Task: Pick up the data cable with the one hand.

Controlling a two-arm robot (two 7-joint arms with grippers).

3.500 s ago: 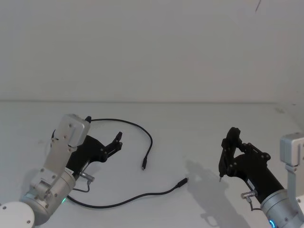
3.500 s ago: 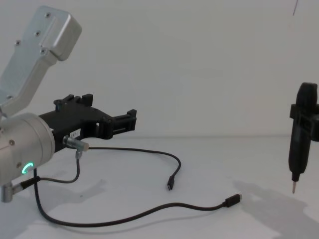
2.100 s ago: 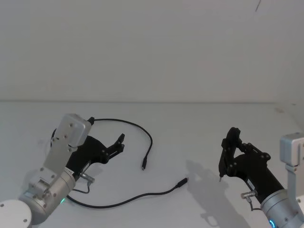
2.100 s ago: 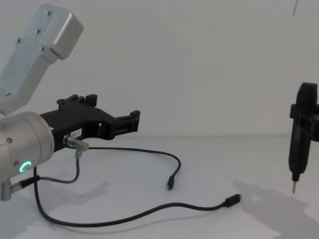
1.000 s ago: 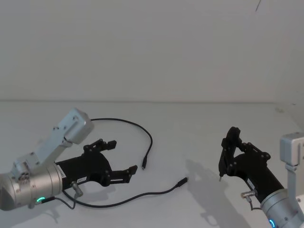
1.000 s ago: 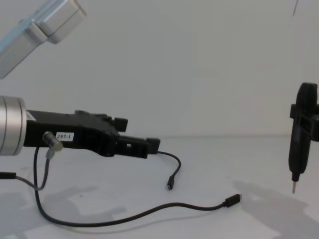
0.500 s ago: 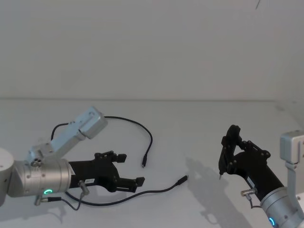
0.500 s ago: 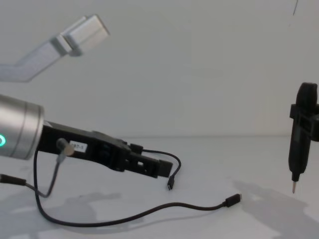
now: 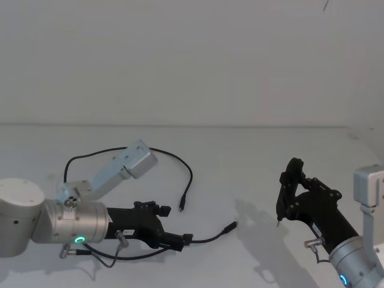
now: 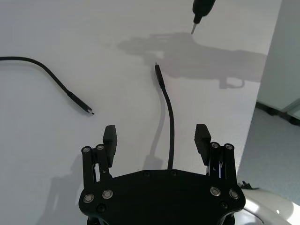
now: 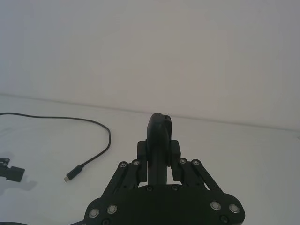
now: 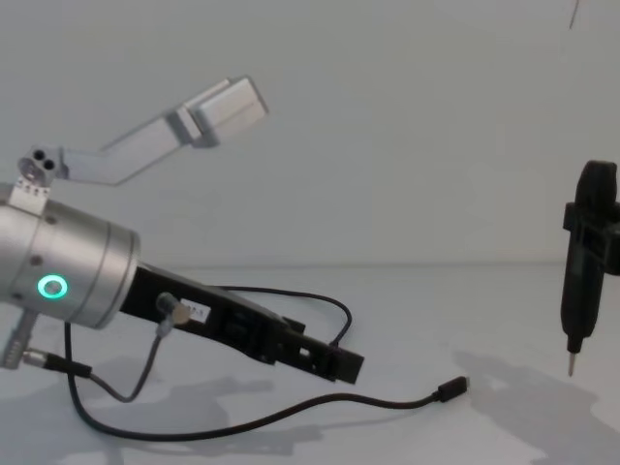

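On white table point(image 9: 252, 156), front-left of centre: data cable point(image 9: 191, 175) lies in a loose open loop, both plugs free mid-table. Judgement: light, thin, floppy; will sag and trail when lifted. Best grip is on the straight run just behind the nearer plug, not the plug itself. L gripper point(image 10: 156, 132) sits low over table, arm reaching fwd and angled down, fingers point(image 10: 110, 136) spread wide, straddling that run. Contact w/ cable: can't tell. R gripper point(image 11: 159, 149) parked at right, clamped on slim dark tool point(image 12: 578, 281), tip down.
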